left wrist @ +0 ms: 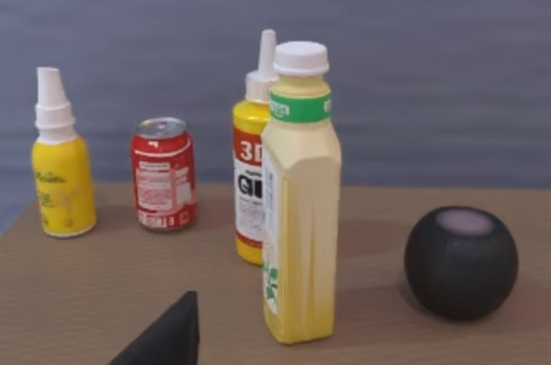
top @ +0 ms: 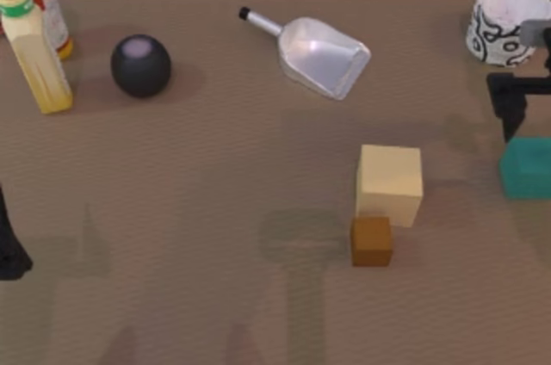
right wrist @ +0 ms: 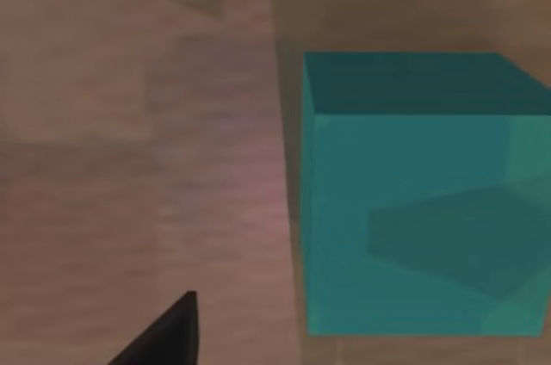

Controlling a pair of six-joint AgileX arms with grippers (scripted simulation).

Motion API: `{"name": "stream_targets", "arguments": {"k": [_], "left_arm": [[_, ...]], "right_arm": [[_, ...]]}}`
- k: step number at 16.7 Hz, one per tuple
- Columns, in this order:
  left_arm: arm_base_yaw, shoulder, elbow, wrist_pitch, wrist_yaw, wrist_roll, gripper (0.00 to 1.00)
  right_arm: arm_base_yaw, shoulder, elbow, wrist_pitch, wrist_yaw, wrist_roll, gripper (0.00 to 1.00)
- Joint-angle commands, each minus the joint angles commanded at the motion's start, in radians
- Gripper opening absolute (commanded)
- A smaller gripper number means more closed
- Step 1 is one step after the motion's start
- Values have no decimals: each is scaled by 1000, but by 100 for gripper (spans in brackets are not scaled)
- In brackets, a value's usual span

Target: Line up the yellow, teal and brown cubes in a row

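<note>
**Teal cube waits at the right edge, jaws close above it**

Teal and matte, the mid-sized teal cube sits flat on the counter at its far right edge, well apart from the other two. It looks rigid and light, with flat, square faces that should not slip much; I would judge the best hold to be across two opposite vertical sides, low enough that it cannot pivot. Nothing about it seems fragile.

The right gripper hangs just beyond the cube toward the back of the counter, near a white patterned cup. In the right wrist view the teal cube fills much of the picture, with only one dark fingertip showing off to its side, so the cube is not between the jaws. Whether those jaws are spread or closed I cannot tell; they grasp nothing that I can see.

The pale yellow cube stands near the middle-right of the counter, and the small brown cube sits just in front of it, touching or nearly so.

The left gripper is parked at the left edge; its jaws' state cannot be told either. Its wrist view looks toward the squeeze bottles, a red can and a dark ball.
</note>
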Motion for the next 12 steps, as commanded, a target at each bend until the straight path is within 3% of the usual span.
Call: {"name": "stream_targets", "arguments": {"k": [12], "left_arm": [[0, 0, 0, 0, 0, 0, 100]], "right_arm": [[7, 120, -183, 305, 1, 3, 100]]}}
